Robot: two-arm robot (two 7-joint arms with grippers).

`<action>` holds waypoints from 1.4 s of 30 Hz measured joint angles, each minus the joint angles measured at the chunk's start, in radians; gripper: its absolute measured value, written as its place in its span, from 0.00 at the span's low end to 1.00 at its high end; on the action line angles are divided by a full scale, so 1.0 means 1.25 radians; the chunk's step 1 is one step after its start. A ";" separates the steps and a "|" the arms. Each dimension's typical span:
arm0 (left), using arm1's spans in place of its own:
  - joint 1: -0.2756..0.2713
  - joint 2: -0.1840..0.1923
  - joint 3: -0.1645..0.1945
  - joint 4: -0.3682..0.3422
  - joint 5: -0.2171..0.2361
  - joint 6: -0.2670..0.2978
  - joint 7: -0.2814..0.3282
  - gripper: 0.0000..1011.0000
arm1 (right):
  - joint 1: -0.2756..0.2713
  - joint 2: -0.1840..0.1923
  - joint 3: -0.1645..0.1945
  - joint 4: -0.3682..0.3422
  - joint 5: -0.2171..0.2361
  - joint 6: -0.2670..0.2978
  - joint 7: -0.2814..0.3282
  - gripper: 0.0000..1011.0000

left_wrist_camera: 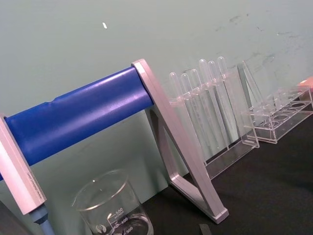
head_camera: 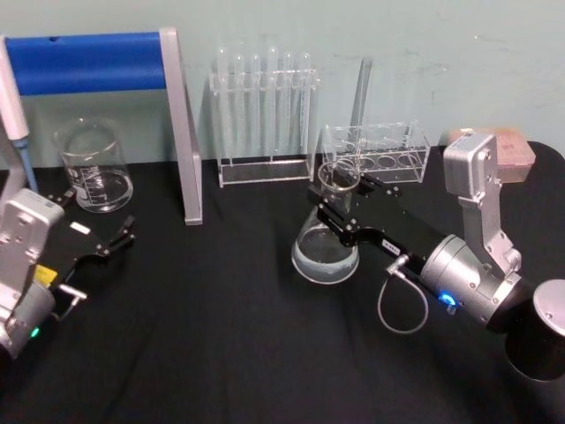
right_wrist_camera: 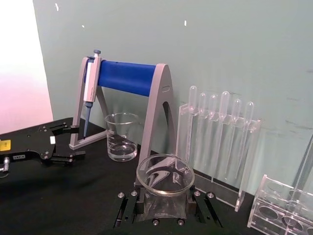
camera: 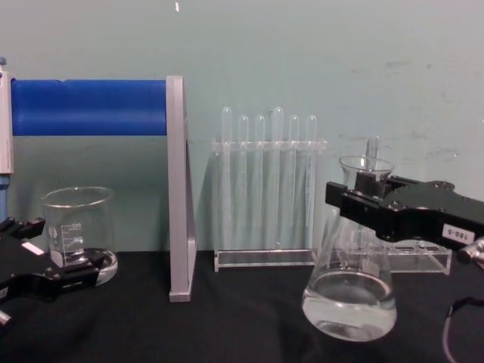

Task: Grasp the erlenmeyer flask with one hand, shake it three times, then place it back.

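Judging by its thin clear glass and the little liquid pooled in its wide base, the erlenmeyer flask (head_camera: 325,252) would be light, rigid, slippery and breakable. Its narrow neck under the flared rim looked like the safest place to hold it. It was held right of centre above the black tabletop (head_camera: 221,344), leaning slightly. The right gripper (head_camera: 342,196) had its fingers (right_wrist_camera: 128,208) closed against that neck, just below the rim. The left gripper (head_camera: 97,221) lay near left, fingers spread and holding nothing, beside a beaker (head_camera: 93,168). Behind stood a rack of test tubes (head_camera: 265,115) and a blue-barred stand (head_camera: 181,132), so a shake would need to stay clear of them.
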 joint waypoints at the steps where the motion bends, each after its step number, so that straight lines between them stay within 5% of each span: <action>1: 0.000 0.000 0.000 0.000 0.000 0.000 0.000 0.99 | 0.000 0.000 0.000 0.000 0.000 0.000 -0.001 0.45; 27: 0.000 0.000 0.000 0.000 0.000 0.000 0.000 0.99 | 0.003 -0.006 -0.021 0.001 -0.014 0.007 0.000 0.45; 42: 0.000 0.000 0.000 0.000 0.000 0.000 0.000 0.99 | 0.001 -0.005 -0.088 -0.027 -0.017 0.012 0.052 0.45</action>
